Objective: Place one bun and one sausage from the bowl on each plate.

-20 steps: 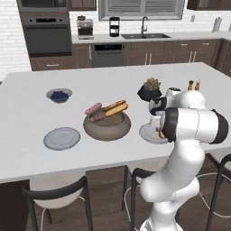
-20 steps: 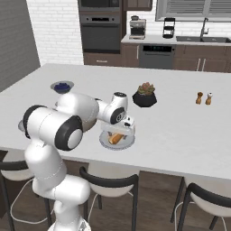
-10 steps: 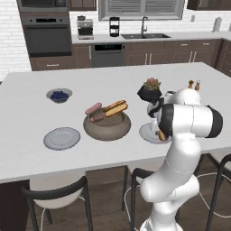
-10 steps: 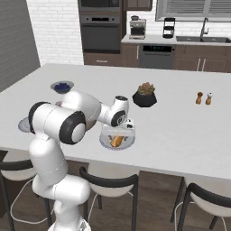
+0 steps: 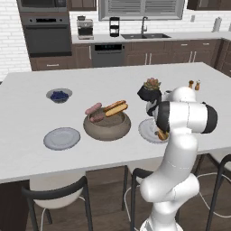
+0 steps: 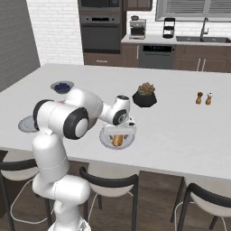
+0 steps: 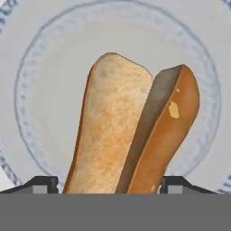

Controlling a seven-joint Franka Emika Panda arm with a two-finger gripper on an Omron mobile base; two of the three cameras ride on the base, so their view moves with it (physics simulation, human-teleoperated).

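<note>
A split toasted bun (image 7: pixel 131 131) lies on the right-hand grey plate (image 7: pixel 40 58), its cut faces up. My gripper (image 7: pixel 110 184) hangs just above it, open, with the bun's near end between the fingertips (image 7: pixel 43 184) and a small gap on the left side. From the side, the gripper (image 6: pixel 118 133) sits low over that plate (image 6: pixel 104 140). The wide grey-brown bowl (image 5: pixel 107 128) holds two pinkish sausages (image 5: pixel 94 109) and another bun (image 5: pixel 115 108). A second grey plate (image 5: pixel 62 138) lies bare to the bowl's left.
A small bowl of dark berries (image 5: pixel 58 95) stands at the back left. A potted succulent (image 5: pixel 150 88) stands right behind the right plate, with salt and pepper shakers (image 5: pixel 194 84) further right. Stools line the counter's near edge.
The hand has stayed over the right plate with the bun beneath it. The arm's elbow has shifted slightly.
</note>
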